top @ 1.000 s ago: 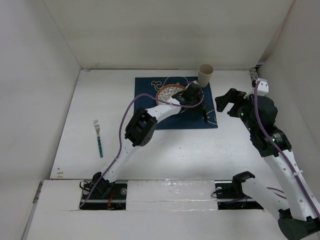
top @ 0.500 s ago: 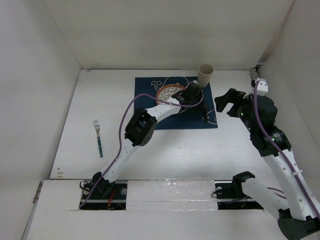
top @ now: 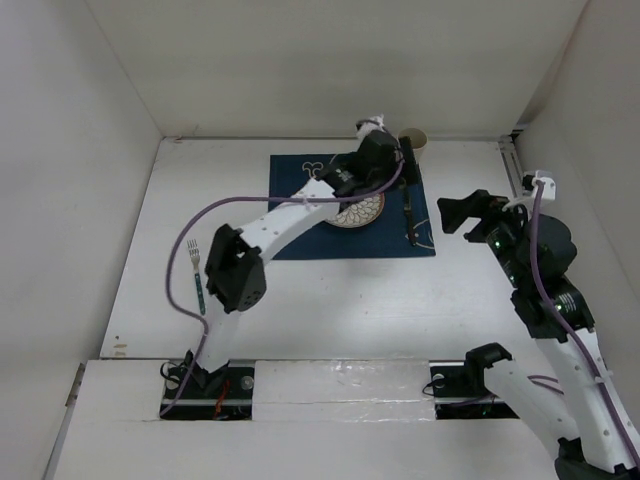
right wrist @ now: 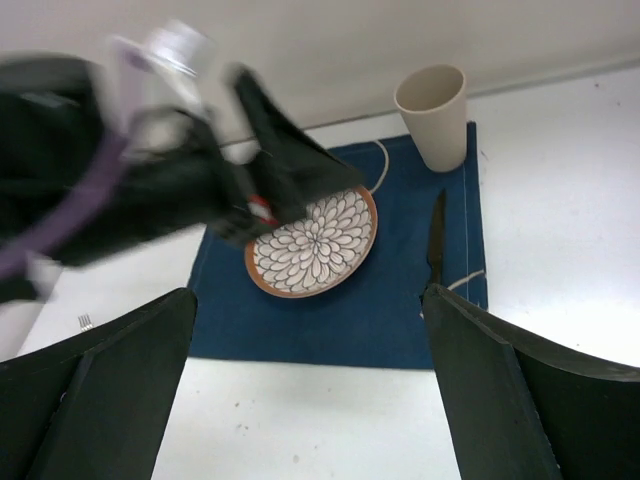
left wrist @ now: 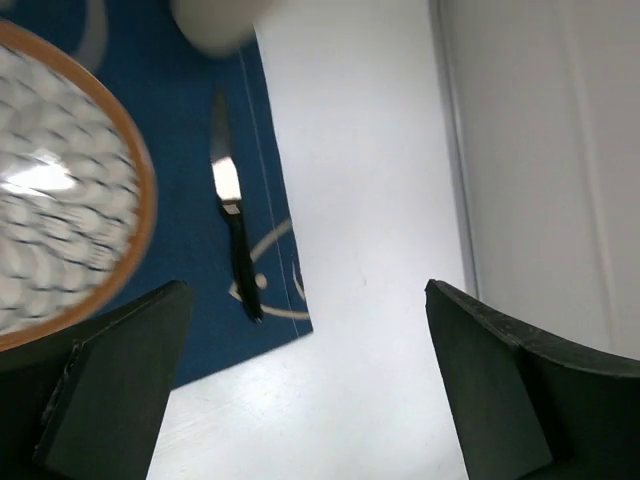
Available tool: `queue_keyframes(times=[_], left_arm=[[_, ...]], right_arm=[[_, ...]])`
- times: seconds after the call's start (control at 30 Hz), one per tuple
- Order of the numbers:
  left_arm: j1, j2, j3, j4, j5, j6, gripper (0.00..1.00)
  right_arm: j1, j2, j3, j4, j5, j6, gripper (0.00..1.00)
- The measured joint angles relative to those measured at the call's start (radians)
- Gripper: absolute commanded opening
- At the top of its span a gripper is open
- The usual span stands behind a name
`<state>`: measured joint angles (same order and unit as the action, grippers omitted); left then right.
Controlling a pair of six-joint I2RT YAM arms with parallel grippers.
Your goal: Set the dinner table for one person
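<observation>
**A:** Where's the worktop (top: 330,300), and which way does it run?

**B:** It fills the middle of the top view, a plain white slab between white walls (top: 90,150). Its wider span in that frame goes left to right. With the camera's slant I can't tell its true long side.

**A:** What sits on it?

**B:** A navy placemat (top: 300,205) lies upper centre, its edges square to the worktop's. A patterned plate (top: 364,211) with an orange rim rests on the placemat, partly under the left arm. A knife (top: 409,215) lies along the placemat's right edge and points up and down the frame. A pale cup (top: 414,138) stands upright at the placemat's upper right corner.

**A:** And the fork?

**B:** The fork (top: 196,275) is at the left of the frame on bare worktop, well apart from the placemat. Its tines point to the top and its teal handle to the bottom.

**A:** The left end effector (top: 392,158)?

**B:** It hangs above the placemat's upper right, just beside the cup. Its wrist view is blurred but shows the fingers spread wide with nothing between them.

**A:** The right end effector (top: 460,212)?

**B:** It hangs at the right of the frame, off the placemat and facing the knife. Its fingers are also spread, with nothing held.
</observation>
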<state>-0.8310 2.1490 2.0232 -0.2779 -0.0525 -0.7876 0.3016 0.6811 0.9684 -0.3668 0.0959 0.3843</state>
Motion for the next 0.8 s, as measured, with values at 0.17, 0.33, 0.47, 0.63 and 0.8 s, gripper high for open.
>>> queue_keyframes(times=[0.17,0.33,0.47,0.63,0.8], left_arm=[[0.082,-0.338,-0.164,-0.089,-0.283,0.026,1.00],[0.541,-0.601,-0.515,-0.174,-0.378,-0.048,1.00],[0.864,-0.665,-0.829,-0.238,-0.382,-0.094,1.00],[0.951,-0.740,-1.040,-0.311,-0.326,-0.116,1.00],[1.035,-0.765,-1.125,-0.286,-0.277,-0.111,1.00]], right_arm=[[-0.007,-0.015,-0.035,0.058,-0.057,0.009,1.00],[0.019,0.056,-0.116,0.155,-0.125,0.052,1.00],[0.074,0.152,-0.142,0.198,-0.143,0.069,1.00],[0.128,0.217,-0.145,0.243,-0.149,0.081,1.00],[0.158,0.247,-0.145,0.284,-0.150,0.084,1.00]])
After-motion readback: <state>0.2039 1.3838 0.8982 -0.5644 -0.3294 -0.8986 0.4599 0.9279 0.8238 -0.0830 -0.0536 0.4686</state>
